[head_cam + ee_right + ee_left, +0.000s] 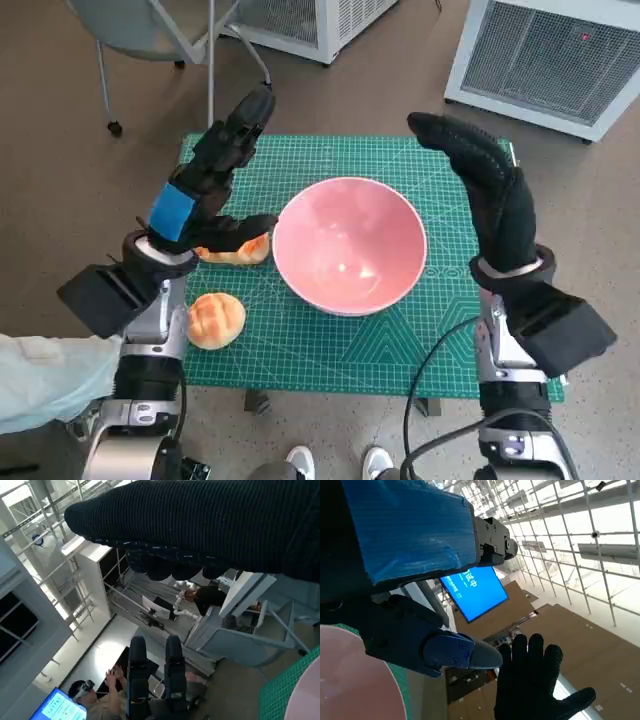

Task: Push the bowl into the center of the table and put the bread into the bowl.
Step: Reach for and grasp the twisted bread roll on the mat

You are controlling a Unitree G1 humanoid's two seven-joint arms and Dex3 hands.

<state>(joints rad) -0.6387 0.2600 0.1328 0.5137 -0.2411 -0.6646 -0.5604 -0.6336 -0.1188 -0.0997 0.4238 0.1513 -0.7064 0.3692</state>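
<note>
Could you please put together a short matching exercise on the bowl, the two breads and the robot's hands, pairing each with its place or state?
Things:
1. pink bowl
2. round bread
3. second bread
4. right hand

Places or states:
A. partly hidden under the left hand
B. raised, holding nothing
C. near the mat's middle, nothing in it
D. near the mat's front left corner, untouched

Pairs: 1-C, 2-D, 3-A, 4-B

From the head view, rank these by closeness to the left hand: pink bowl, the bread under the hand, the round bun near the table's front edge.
1. Bread, right under the left hand.
2. Round bun, nearer the robot, by its forearm.
3. Pink bowl, mid-table, toward the right.
</note>
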